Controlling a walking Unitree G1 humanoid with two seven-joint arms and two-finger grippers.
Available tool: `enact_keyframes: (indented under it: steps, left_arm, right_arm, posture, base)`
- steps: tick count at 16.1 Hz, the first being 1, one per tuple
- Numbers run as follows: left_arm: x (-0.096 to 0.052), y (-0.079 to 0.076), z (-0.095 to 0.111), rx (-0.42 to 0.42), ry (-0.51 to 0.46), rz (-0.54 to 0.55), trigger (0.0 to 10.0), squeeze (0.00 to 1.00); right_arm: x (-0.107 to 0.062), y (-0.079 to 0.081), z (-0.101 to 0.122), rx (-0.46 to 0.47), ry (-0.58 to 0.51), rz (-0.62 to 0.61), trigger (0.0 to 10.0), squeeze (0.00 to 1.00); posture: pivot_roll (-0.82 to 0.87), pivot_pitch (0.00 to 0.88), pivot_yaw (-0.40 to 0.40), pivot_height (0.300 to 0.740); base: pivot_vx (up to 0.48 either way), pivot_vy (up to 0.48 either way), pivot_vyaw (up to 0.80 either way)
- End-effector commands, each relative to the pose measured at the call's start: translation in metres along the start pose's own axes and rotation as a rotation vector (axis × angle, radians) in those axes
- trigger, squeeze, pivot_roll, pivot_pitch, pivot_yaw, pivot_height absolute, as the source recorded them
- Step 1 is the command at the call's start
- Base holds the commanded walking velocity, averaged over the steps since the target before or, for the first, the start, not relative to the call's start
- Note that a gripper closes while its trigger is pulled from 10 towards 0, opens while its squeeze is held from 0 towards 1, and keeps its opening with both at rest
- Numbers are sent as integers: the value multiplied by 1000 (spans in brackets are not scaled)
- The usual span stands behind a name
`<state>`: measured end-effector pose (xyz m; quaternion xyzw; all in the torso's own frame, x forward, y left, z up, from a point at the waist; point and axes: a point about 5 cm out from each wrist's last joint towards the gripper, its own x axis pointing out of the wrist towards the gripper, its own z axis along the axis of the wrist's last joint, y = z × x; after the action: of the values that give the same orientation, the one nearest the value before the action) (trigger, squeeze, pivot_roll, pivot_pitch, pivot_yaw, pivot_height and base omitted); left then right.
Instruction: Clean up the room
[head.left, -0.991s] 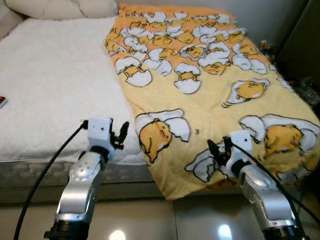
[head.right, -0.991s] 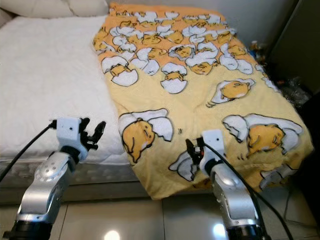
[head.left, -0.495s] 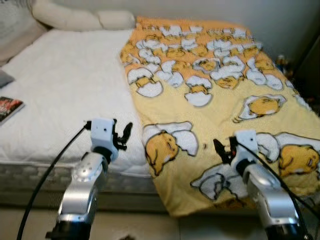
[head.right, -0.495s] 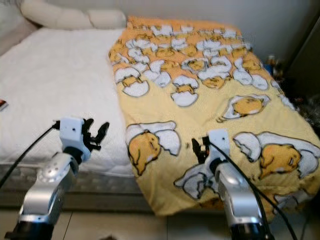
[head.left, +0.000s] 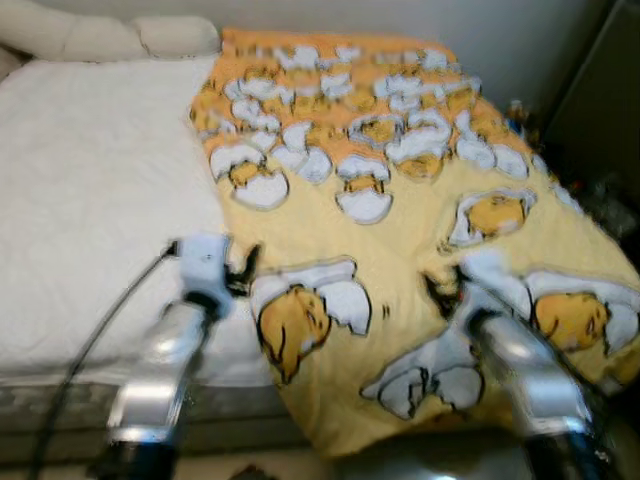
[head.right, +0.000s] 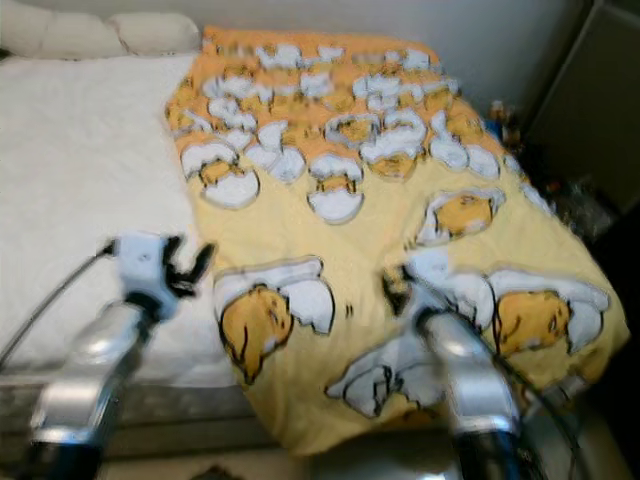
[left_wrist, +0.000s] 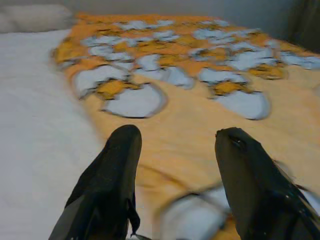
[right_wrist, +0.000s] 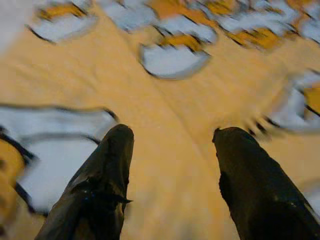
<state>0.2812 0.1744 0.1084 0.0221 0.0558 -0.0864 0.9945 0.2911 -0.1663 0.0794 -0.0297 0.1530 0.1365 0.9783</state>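
hovering with fingers spread and empty, the left gripper (head.left: 240, 272) and right gripper (head.left: 440, 292) hang over the yellow blanket (head.left: 400, 200) covering the right half of the bed (head.left: 90, 200), tidying seemingly not begun.

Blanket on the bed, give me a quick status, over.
Left gripper open, empty, at the blanket's left edge. Right gripper open, empty, above the yellow blanket. Blanket spread flat over the bed's right half, hanging off the foot. Nothing in the way.
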Motion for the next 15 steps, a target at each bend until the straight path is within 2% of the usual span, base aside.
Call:
enact_keyframes:
  steps: [1,2,3,4,7,8,10,11,12,15]
  left_arm:
    - [2,-6,5,-2,-19,-19,10000,0]
    - [1,-5,5,2,-19,-17,10000,0]
    - [-1,-5,7,-1,-22,-21,10000,0]
    - [-3,-5,8,0,-21,-28,10000,0]
    - [-6,-2,10,38,5,-67,10000,0]
    - [-7,-1,12,61,28,-125,10000,0]
    - [-6,-3,12,105,100,-260,10000,0]
    - [-6,-6,13,113,137,-357,10000,1000]
    - [-6,-8,16,141,174,-457,10000,1000]
    - [-7,-9,20,210,261,-631,10000,1000]
  right_arm:
    - [-2,-12,-2,-36,17,-16,10000,0]
    - [-1,-9,0,-68,21,12,10000,0]
    - [0,-8,0,-42,24,12,10000,0]
    - [1,-11,-3,-8,40,-6,10000,0]
    - [3,-22,-12,-35,117,-39,10000,0]
    - [4,-32,-17,-8,174,-52,10000,980]
    - [8,-46,-23,18,245,-70,10000,1000]
    - [11,-53,-24,23,282,-92,10000,1000]
    - [15,-61,-23,43,308,-124,10000,1000]
    - [20,-77,-23,49,399,-167,10000,1000]
  posture:
    - [10,0,-10,740]
    - [16,0,-11,740]
    - [25,0,-13,740]
    - [31,0,-9,740]
    - [38,0,6,740]
    - [52,0,13,740]
    - [64,0,19,740]
    - [76,0,24,740]
    - [78,0,30,740]
    - [87,0,48,740]
  base:
    - [334,0,0]
    - [334,0,0]
    - [0,0,0]
    - [0,0,0]
    - [0,0,0]
    - [0,0,0]
    - [0,0,0]
    - [0,0,0]
    - [0,0,0]
    - [0,0,0]
